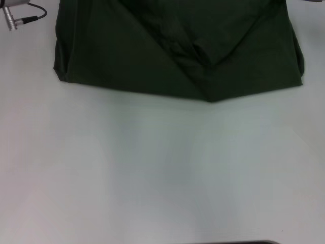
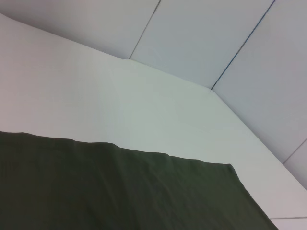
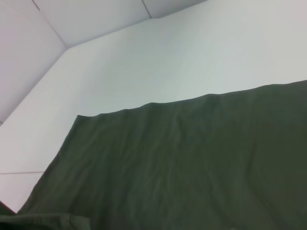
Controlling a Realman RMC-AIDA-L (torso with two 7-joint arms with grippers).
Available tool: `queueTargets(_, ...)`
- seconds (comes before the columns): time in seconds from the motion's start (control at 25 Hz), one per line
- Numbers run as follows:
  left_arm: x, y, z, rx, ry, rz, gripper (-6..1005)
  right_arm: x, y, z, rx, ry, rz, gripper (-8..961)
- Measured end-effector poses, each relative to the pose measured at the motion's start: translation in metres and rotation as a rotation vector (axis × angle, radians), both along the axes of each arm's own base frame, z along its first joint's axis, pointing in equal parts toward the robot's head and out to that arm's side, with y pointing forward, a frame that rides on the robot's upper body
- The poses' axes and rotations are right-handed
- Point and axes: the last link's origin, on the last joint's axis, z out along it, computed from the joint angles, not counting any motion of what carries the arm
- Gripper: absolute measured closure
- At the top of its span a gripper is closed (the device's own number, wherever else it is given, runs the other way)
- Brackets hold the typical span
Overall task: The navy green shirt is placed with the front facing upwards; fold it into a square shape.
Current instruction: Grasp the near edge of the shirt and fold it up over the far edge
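Observation:
The navy green shirt point(image 1: 177, 51) lies on the white table point(image 1: 162, 173) at the far side of the head view. It is folded: two side flaps meet in a V, with a point at the near edge. Only plain green cloth shows; no lettering is visible. The left wrist view shows a flat stretch of the shirt point(image 2: 120, 191) with a straight edge and one corner. The right wrist view shows another flat stretch of it point(image 3: 192, 167) with a corner. A silver part of the left arm with a black cable point(image 1: 18, 15) shows at the top left of the head view. Neither gripper's fingers appear.
The white table runs wide and bare in front of the shirt. In the wrist views the table's far edge point(image 2: 168, 76) meets grey wall panels point(image 2: 216, 38). A dark strip point(image 1: 244, 242) sits at the near edge of the head view.

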Motion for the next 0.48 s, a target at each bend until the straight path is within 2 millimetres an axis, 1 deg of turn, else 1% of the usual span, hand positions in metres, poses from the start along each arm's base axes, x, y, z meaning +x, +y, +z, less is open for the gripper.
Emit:
queueTargets(0.24,0.001,-0.003,-0.014,0.0,-0.001,0.007,964,0.004,0.0,-0.015,-0.007,-0.017,-0.016,923)
queueTargets(0.44,-0.004,-0.007,-0.026,0.01,0.009,0.028,964,0.007,-0.002,-0.028,0.015,-0.039,-0.026,923)
queueTargets(0.48,-0.004,-0.007,-0.026,0.01,0.009,0.028,964,0.007,-0.002,-0.028,0.015,-0.039,-0.026,923)
